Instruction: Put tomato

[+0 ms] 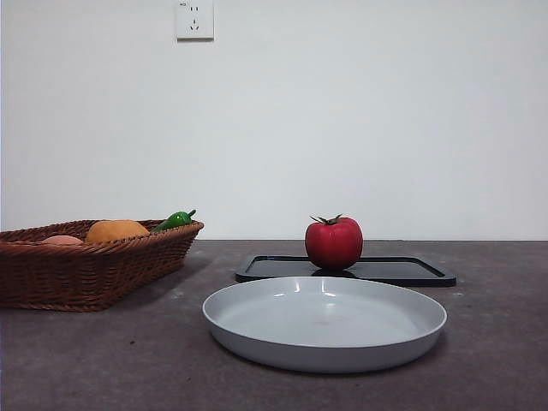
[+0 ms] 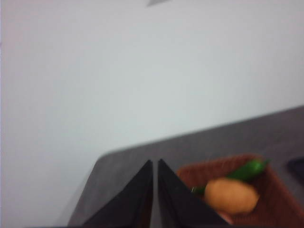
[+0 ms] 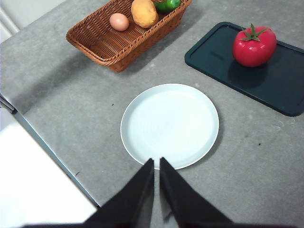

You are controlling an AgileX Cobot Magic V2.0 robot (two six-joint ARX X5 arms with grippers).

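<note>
The red tomato (image 1: 333, 242) with its dark green calyx sits on a black tray (image 1: 402, 271) behind a pale grey plate (image 1: 324, 322). From above, the right wrist view shows the tomato (image 3: 254, 45) on the tray (image 3: 266, 76), beyond the bare plate (image 3: 169, 124). My right gripper (image 3: 156, 164) hovers high short of the plate, on its near side, shut and holding nothing. My left gripper (image 2: 155, 165) is raised beside the basket (image 2: 266, 199), shut and holding nothing. Neither arm appears in the front view.
A brown wicker basket (image 1: 86, 265) stands at the left with an orange round fruit (image 1: 116, 229), a pale pink-orange fruit (image 1: 62, 241) and a green pepper (image 1: 175, 220). The table's edge (image 3: 42, 142) runs past the plate in the right wrist view.
</note>
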